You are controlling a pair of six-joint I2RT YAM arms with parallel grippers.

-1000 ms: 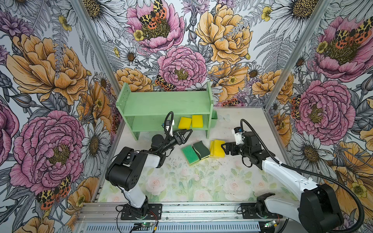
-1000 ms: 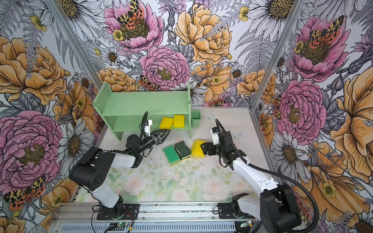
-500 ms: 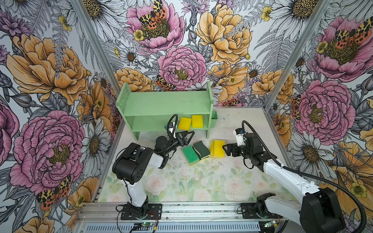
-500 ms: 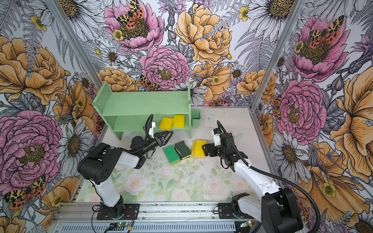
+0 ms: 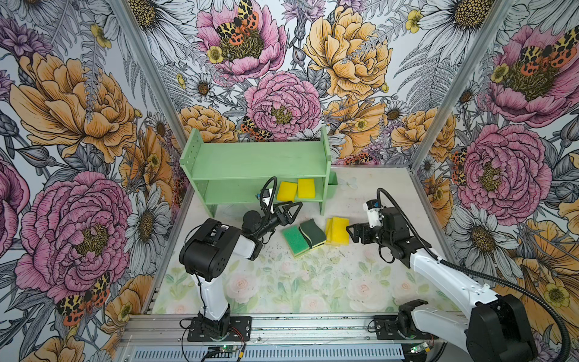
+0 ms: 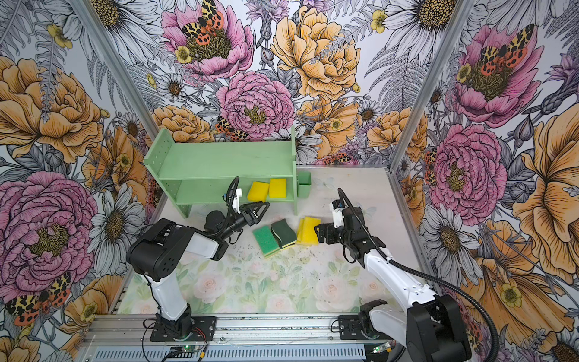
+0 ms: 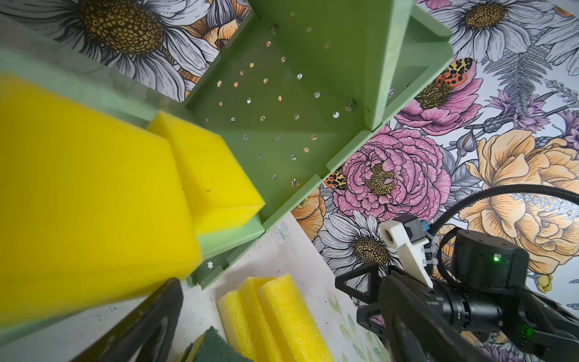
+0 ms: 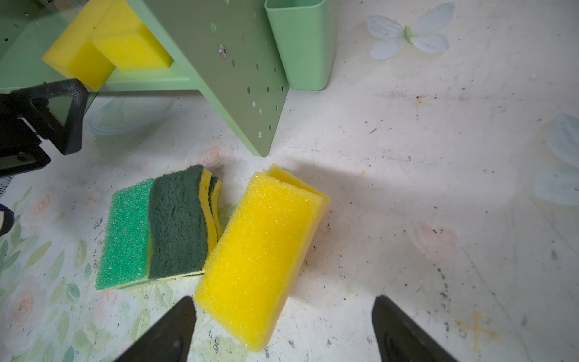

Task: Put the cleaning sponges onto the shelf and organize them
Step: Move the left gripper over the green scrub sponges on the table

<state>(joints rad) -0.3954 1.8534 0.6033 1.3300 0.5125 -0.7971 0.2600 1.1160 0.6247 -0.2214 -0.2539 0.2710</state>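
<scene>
Left gripper [image 5: 294, 210]: we see it spread, empty, near the shelved rectangular yellow foam sponge [image 5: 287, 191].
Right gripper [image 5: 350, 235]: spread, empty, just beside stacked yellow foam sponges [image 5: 340, 230].

No readable text, labels, brands or numbers appear anywhere, though small markings may be too blurred.

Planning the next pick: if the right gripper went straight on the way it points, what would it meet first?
Most likely the stack of yellow sponges: the right gripper, jaws open, points at its near end, close ahead. Its height is unclear, so it could skim over the top.
</scene>
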